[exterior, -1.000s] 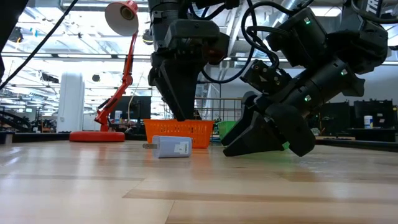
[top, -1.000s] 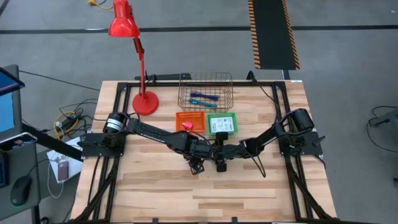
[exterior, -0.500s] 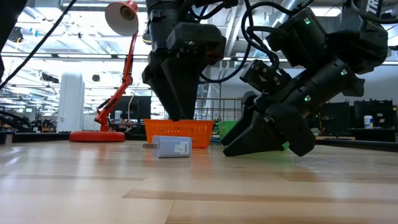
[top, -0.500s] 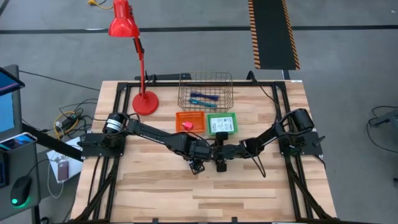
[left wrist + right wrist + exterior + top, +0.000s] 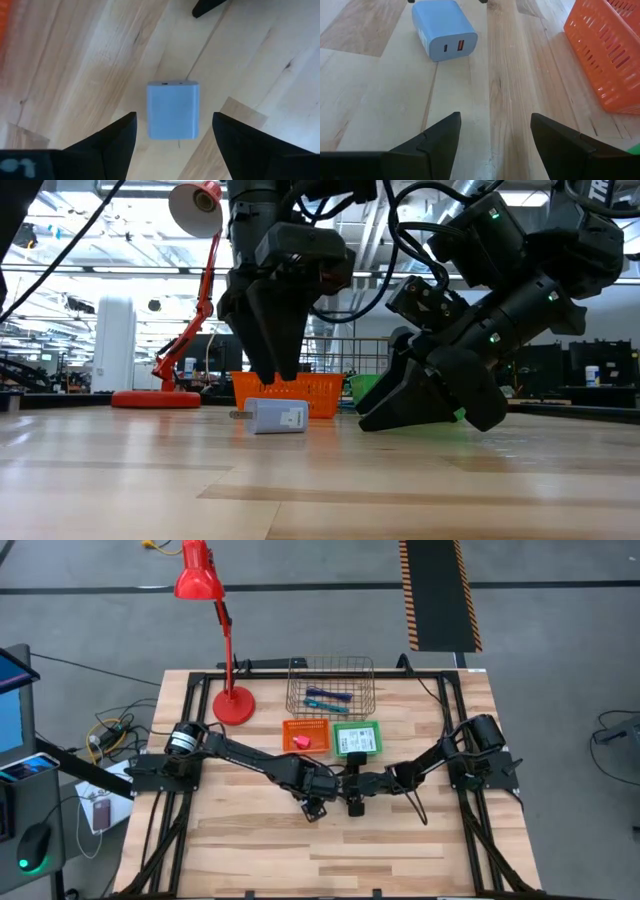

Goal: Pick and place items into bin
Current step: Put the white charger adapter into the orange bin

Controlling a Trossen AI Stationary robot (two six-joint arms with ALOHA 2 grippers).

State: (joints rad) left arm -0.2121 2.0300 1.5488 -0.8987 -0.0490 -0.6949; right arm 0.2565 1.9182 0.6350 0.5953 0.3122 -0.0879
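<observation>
Left gripper point(image 5: 172, 131) spread wide, hovering over pale blue lump point(image 5: 173, 110) lying free on table point(image 5: 250, 850) | my right gripper point(image 5: 492, 131) open beside it | orange tray point(image 5: 306, 734), green tray point(image 5: 358, 739) behind | pens point(image 5: 327, 700) in wire bin point(image 5: 331, 686) farthest.

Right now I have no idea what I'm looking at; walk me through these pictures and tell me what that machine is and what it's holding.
Two dark robot arms work at a wooden table. One picture looks straight down, one looks level along the tabletop, and two come from cameras on the arms' wrists. The left tool hangs open right above a pale blue charger block lying on the wood, not touching it. The right tool, also open, rests low beside it. Neither holds anything. Further back stand an orange basket with a pink block, a green tray with a white card pack, a wire bin holding pens, and a red lamp.
</observation>
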